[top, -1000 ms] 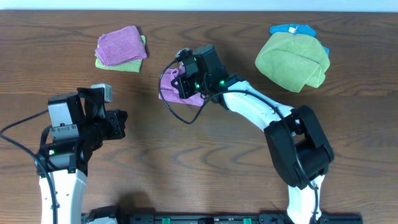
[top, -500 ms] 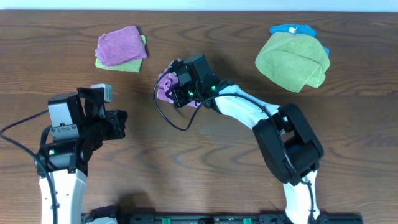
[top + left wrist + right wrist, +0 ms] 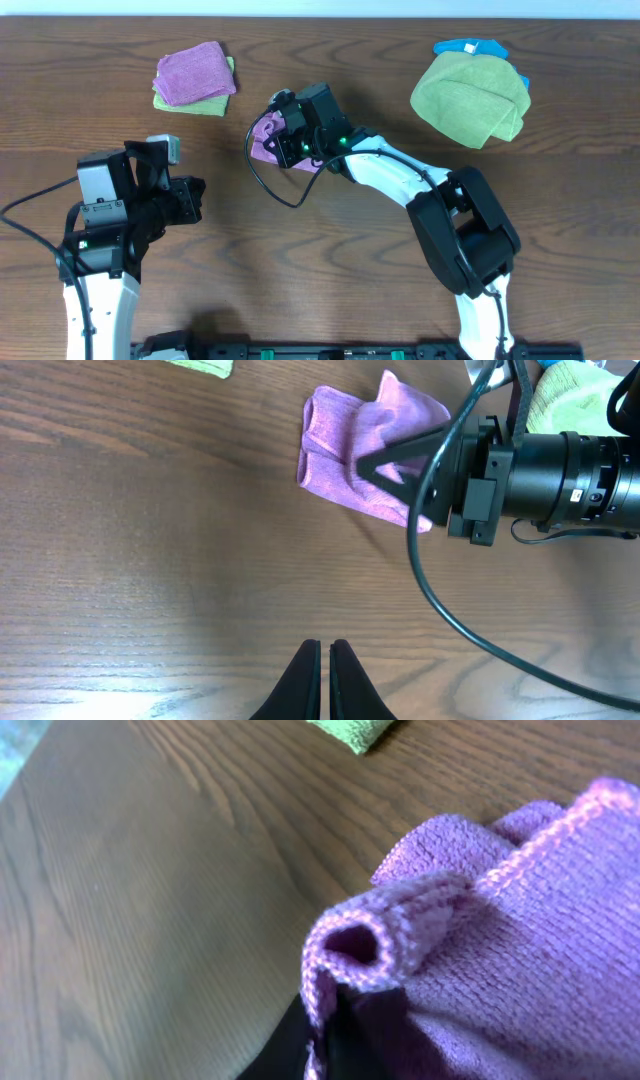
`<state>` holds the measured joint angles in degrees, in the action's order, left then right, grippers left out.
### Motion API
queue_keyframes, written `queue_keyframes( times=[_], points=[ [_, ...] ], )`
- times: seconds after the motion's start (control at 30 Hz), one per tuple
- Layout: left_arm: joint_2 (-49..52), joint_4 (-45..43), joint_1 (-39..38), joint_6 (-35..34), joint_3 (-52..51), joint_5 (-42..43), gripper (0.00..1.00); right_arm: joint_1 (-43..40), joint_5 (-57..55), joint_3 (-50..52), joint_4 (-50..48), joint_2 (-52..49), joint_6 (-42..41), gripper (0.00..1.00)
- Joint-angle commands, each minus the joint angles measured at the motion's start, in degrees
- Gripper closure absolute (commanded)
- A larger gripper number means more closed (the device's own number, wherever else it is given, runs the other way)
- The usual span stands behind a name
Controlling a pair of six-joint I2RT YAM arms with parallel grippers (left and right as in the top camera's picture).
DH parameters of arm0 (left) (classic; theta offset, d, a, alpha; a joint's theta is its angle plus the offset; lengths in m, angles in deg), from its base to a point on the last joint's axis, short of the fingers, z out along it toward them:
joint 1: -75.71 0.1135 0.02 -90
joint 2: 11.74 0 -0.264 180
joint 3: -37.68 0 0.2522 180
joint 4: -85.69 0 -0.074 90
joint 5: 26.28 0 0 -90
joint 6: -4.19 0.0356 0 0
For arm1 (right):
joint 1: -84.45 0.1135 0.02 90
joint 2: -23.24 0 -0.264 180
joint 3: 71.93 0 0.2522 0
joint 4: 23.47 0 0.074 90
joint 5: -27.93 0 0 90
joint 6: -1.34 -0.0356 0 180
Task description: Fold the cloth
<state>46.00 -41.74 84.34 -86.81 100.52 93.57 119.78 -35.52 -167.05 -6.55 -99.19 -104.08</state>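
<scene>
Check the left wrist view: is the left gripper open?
No, the left gripper shows both fingertips pressed together over the table.

Open table (image 3: 225,165) left of cloth (image 3: 264,140); right arm (image 3: 400,178) covers its right side, cable (image 3: 262,180) loops along near edge, maybe touching wood. Folded stack (image 3: 193,78) and towel (image 3: 470,98) well apart
</scene>
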Motion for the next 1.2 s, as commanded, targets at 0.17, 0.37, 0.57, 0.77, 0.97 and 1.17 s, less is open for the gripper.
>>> queue_keyframes(
  times=[0.17, 0.37, 0.57, 0.77, 0.97, 1.17],
  points=[
    [-0.44, 0.13, 0.35, 1.27, -0.17, 0.92, 0.94, 0.09, -0.66, -1.2, -0.24, -0.2, -1.29, 0.01],
    [-0.42, 0.11, 0.35, 1.31, -0.17, 0.92, 0.94, -1.57, -0.37, -4.15, 1.77, -0.15, -1.92, 0.01],
    [-0.35, -0.48, 0.35, 1.31, -0.17, 0.94, 0.94, -3.15, -0.87, -14.21, 12.46, -0.15, 1.79, 0.01],
    [2.86, -1.97, 0.35, 1.29, -0.22, 4.31, 0.92, -3.23, -5.9, -22.62, 25.44, -0.13, 3.96, 0.01],
    [9.73, -7.15, -0.85, 1.31, -0.22, 8.74, 0.94, -4.39, -9.33, -28.39, 38.1, -0.04, 5.2, 0.13],
    [18.27, -15.65, -8.52, 0.02, -0.22, 10.8, 0.94, -6.97, -11.04, -32.68, 51.06, 0.87, 5.88, 0.94]
  ],
)
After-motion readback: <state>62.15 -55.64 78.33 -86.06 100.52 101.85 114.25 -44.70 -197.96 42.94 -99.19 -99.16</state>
